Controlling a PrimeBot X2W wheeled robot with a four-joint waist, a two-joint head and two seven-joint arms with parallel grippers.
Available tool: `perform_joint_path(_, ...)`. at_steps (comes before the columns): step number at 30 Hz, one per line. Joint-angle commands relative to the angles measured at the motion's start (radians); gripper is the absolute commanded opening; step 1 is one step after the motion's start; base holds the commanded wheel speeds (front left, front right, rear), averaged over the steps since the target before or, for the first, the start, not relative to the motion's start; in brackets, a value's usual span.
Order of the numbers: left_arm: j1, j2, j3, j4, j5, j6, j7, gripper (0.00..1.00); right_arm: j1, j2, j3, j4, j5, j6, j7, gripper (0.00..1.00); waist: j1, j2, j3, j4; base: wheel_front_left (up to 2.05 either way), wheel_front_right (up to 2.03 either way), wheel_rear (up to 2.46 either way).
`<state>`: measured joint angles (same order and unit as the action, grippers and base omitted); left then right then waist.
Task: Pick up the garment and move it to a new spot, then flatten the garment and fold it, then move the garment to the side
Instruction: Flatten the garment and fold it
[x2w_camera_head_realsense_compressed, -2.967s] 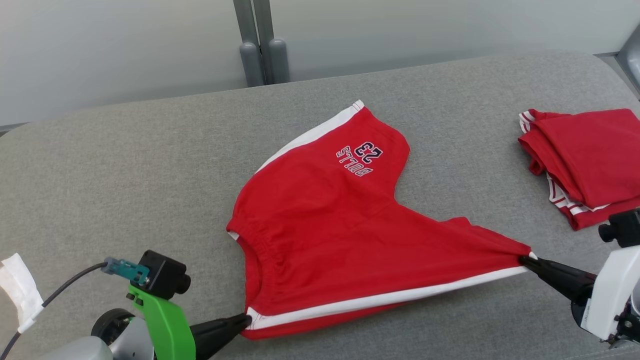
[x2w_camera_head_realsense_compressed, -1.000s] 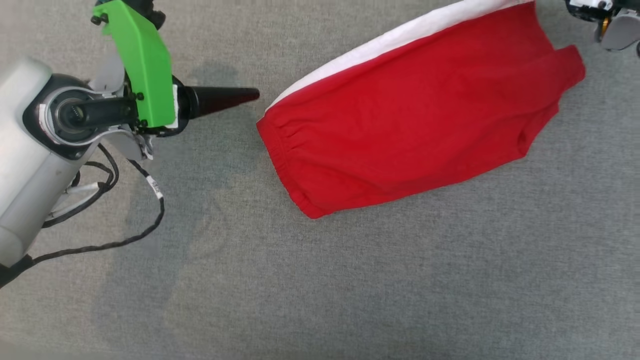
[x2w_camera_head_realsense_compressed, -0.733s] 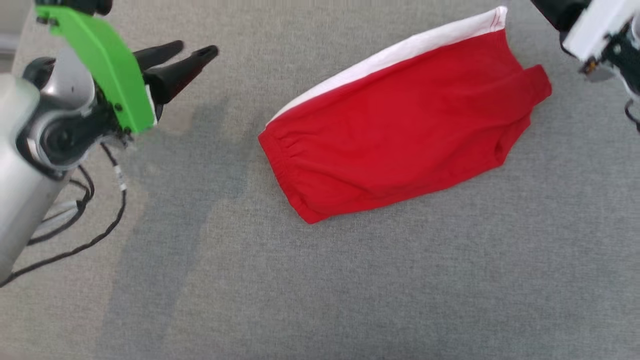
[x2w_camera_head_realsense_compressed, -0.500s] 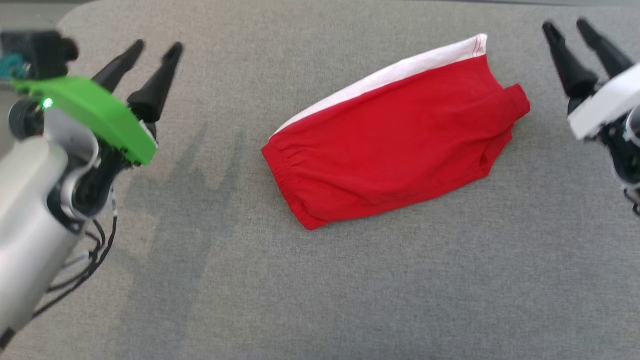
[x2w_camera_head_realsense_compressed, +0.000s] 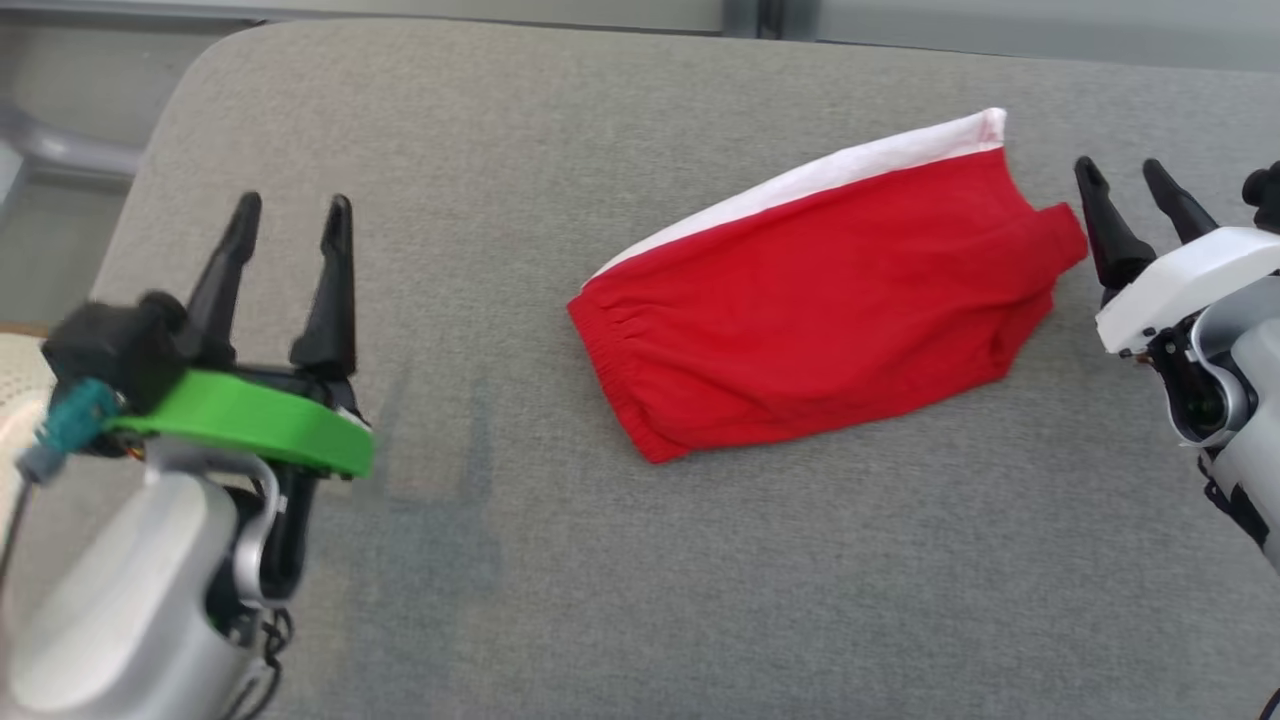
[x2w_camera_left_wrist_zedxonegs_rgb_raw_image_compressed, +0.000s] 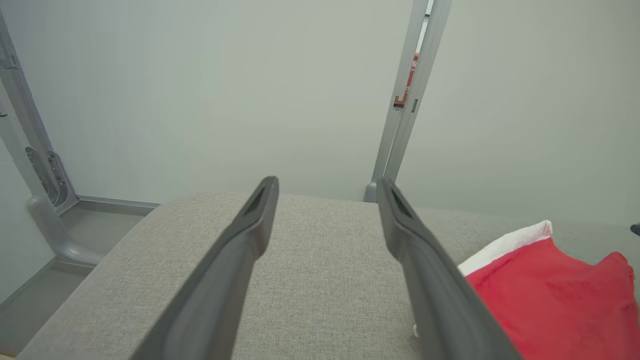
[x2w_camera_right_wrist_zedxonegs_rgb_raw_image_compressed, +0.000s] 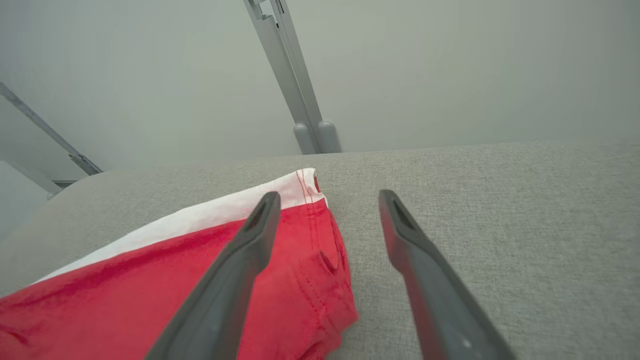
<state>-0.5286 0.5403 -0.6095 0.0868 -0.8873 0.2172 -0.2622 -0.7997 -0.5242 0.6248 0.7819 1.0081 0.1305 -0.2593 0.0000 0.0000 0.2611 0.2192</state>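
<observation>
Lots of free room here. The garment (x2w_camera_head_realsense_compressed: 830, 300) lies flat on the grey worktop (x2w_camera_head_realsense_compressed: 600, 580), in the far right part of it, clear of the far edge. The whole near half and the left side are bare fabric. The worktop's rounded far-left corner is in the head view, with floor (x2w_camera_head_realsense_compressed: 50, 250) past it, and the left tool (x2w_camera_head_realsense_compressed: 293, 205) hovers close to that left edge, well apart from the garment. Its fingers are spread wide with nothing between them. The right tool (x2w_camera_head_realsense_compressed: 1118, 170) is spread wide and empty as well, and sits just beside the garment's right end. I can't tell whether it touches the cloth.

The head view gives the full outline, including the gathered waistband (x2w_camera_head_realsense_compressed: 610, 350) at the left end. The left wrist view catches just the far right bit of the red cloth (x2w_camera_left_wrist_zedxonegs_rgb_raw_image_compressed: 550, 300), plus the pale wall (x2w_camera_left_wrist_zedxonegs_rgb_raw_image_compressed: 200, 90) and a grey post (x2w_camera_left_wrist_zedxonegs_rgb_raw_image_compressed: 400, 140) behind the worktop. The right wrist view gets in close on the hem (x2w_camera_right_wrist_zedxonegs_rgb_raw_image_compressed: 312, 210), where you can see the red stitching on the white band and a little fold of cloth at the corner.

The garment looks folded in half, and its long axis runs diagonally from near-left to far-right. The waistband end points toward the left tool's side, the hem end toward the right tool, and the white stripe (x2w_camera_head_realsense_compressed: 800, 180) runs along the far long edge.
</observation>
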Motion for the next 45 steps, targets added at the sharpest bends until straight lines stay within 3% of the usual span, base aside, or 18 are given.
perform_joint_path(1, 0.04, -0.034, 0.041, -0.017, 0.049, -0.002, -0.003, 1.0, -0.02, -0.001, 0.004, 0.026, -0.007, 0.0, 0.008, 1.0, 0.0, 0.0, 0.033, 0.056, 0.0, 0.0, 0.0)
perform_joint_path(9, 0.221, -0.246, 0.206, -0.023, 0.255, -0.082, -0.003, 1.0, -0.074, -0.002, 0.019, 0.212, 0.018, 0.0, 0.106, 1.0, 0.0, 0.0, 0.059, 0.155, 0.0, 0.0, 0.0)
perform_joint_path(15, 0.294, -0.361, 0.288, 0.021, 0.365, -0.159, -0.003, 1.0, -0.057, -0.008, 0.01, 0.325, 0.086, 0.0, 0.241, 1.0, 0.0, 0.0, 0.06, 0.212, 0.0, 0.0, 0.0)
perform_joint_path(23, 0.326, -0.45, 0.373, 0.075, 0.446, -0.239, -0.003, 1.0, 0.021, 0.021, 0.001, 0.233, 0.218, 0.003, 0.364, 1.0, 0.0, 0.0, 0.045, 0.227, 0.0, 0.0, 0.0)
perform_joint_path(25, 0.326, -0.461, 0.39, 0.083, 0.464, -0.256, -0.003, 1.0, 0.028, 0.016, 0.002, 0.209, 0.239, 0.003, 0.358, 0.49, 0.0, 0.0, 0.041, 0.223, 0.0, 0.0, 0.0)
perform_joint_path(29, 0.324, -0.475, 0.408, 0.1, 0.491, -0.277, -0.003, 1.0, 0.033, 0.017, -0.003, 0.189, 0.263, 0.001, 0.314, 0.0, 0.0, 0.0, 0.027, 0.212, 0.0, 0.0, 0.0)
perform_joint_path(37, 0.344, -0.484, 0.432, 0.126, 0.514, -0.298, -0.003, 1.0, 0.06, 0.005, -0.034, 0.168, 0.308, 0.001, 0.151, 0.0, 0.0, 0.0, -0.024, 0.16, 0.0, 0.0, 0.0)
perform_joint_path(45, 0.366, -0.487, 0.436, 0.138, 0.529, -0.308, -0.003, 1.0, 0.136, -0.009, -0.036, 0.131, 0.359, 0.0, 0.102, 0.0, 0.0, 0.0, -0.076, 0.061, 0.0, 0.0, 0.0)
